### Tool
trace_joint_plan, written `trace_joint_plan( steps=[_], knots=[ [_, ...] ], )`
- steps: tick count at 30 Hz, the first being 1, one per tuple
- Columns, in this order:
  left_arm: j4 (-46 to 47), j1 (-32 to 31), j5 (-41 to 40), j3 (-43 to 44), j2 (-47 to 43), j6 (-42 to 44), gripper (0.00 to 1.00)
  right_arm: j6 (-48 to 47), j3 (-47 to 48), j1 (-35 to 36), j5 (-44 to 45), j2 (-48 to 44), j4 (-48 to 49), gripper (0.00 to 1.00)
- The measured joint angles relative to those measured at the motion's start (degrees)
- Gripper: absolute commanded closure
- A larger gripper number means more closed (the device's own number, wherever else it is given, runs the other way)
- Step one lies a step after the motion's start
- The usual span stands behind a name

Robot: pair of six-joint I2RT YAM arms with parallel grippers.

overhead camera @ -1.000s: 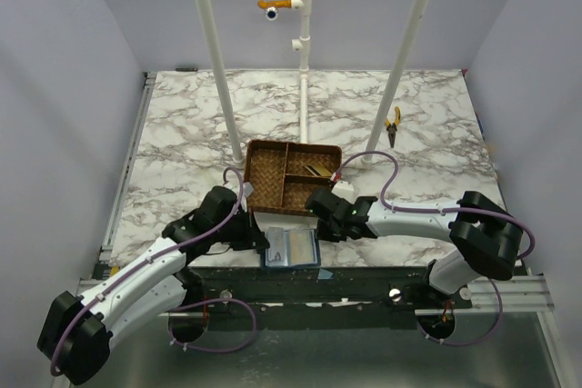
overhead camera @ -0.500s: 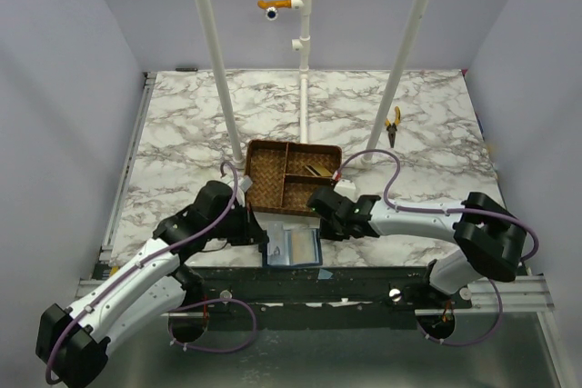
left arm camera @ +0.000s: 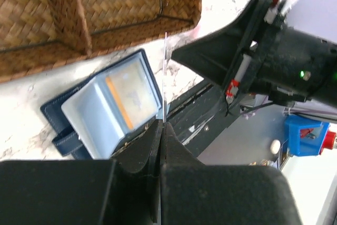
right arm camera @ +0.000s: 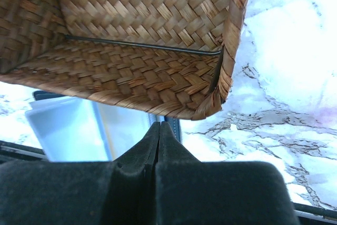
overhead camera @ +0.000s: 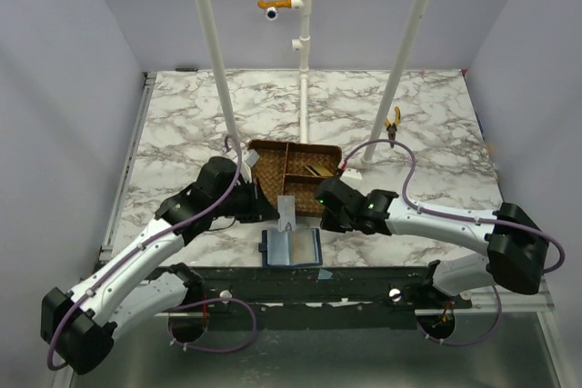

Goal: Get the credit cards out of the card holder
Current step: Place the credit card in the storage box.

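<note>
**Card's out, now get it into the tray**

Left gripper (left arm camera: 161, 126) is pinched on one pale card (overhead camera: 287, 210), held upright just in front of the tray (overhead camera: 262, 190). The card holder (overhead camera: 291, 248) lies open a bit nearer than the tray. Right gripper (right arm camera: 159, 128) is squeezed together on nothing, by the tray's near corner. I'd keep the pinch firm, clear the tray wall, then release low. Half a second ago that left gripper sat low at the holder's edge, with no card lifted.
</note>
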Motion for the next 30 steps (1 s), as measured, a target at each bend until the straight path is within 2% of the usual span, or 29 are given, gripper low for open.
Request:
trace_joint_plan(
  steps=[12,21,25,26,28,30],
  knots=[
    [8.6,0.1,0.0,6.6,17.3,-2.0,1.00,0.1,0.8,0.0,5.8,-6.1,-6.8,0.99],
    [12.1,0.4,0.0,9.6,25.1,-1.9,0.99,0.2,0.8,0.0,7.0,-7.8,-8.7,0.99],
    [12.7,0.7,0.0,10.8,27.2,-1.7,0.70,0.2,0.8,0.0,7.0,-7.8,-8.8,0.99],
    [12.9,0.7,0.0,10.9,27.4,-1.8,0.66,0.2,0.8,0.0,7.0,-7.8,-8.8,0.99],
    [12.9,0.7,0.0,11.1,27.6,-1.6,0.62,0.1,0.8,0.0,7.0,-7.8,-9.0,0.99],
    [12.9,0.9,0.0,11.3,27.6,-1.2,0.60,0.1,0.8,0.0,7.0,-7.8,-9.1,0.95]
  ],
)
